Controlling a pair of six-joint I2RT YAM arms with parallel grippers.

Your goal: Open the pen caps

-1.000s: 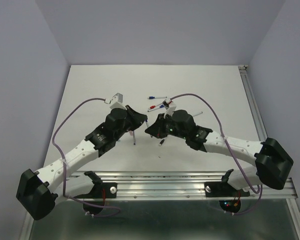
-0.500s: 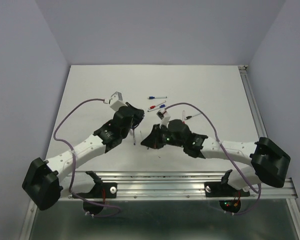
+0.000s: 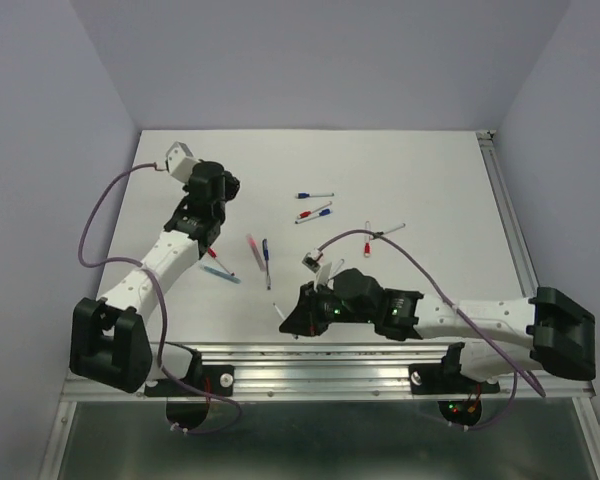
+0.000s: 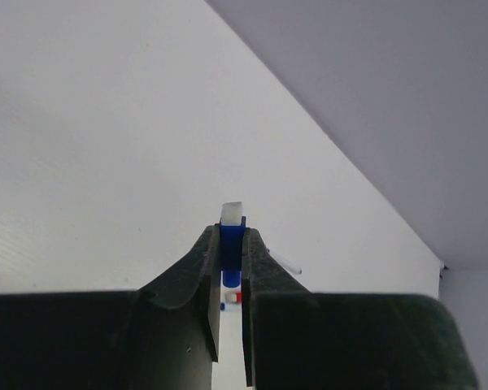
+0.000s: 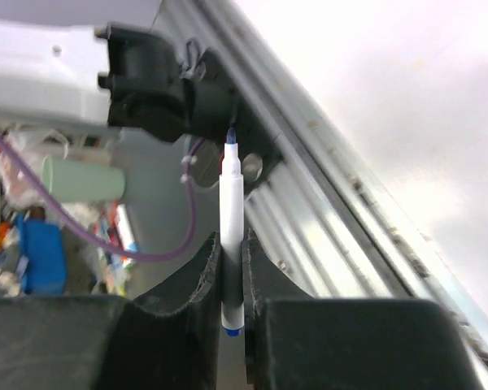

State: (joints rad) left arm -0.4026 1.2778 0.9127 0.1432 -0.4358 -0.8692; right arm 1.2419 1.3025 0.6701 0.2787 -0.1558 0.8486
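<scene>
White tabletop (image 3: 420,180) with loose pens scattered on it: three in a far bunch (image 3: 315,196) and two more (image 3: 385,231) lying just beside the right arm's purple cable (image 3: 345,237). In the middle there are coloured pens, pink (image 3: 252,245), blue (image 3: 266,252) and light blue (image 3: 220,275). Over on the far left, held up above the table, the left gripper (image 4: 232,272) is clamped tight on one blue cap (image 4: 232,248), with a pale end poking out past it. Well apart from it, the right gripper (image 5: 231,280) sits near the metal rail (image 5: 325,187), squeezed on one white pen (image 5: 231,211) with its bare blue tip showing.
</scene>
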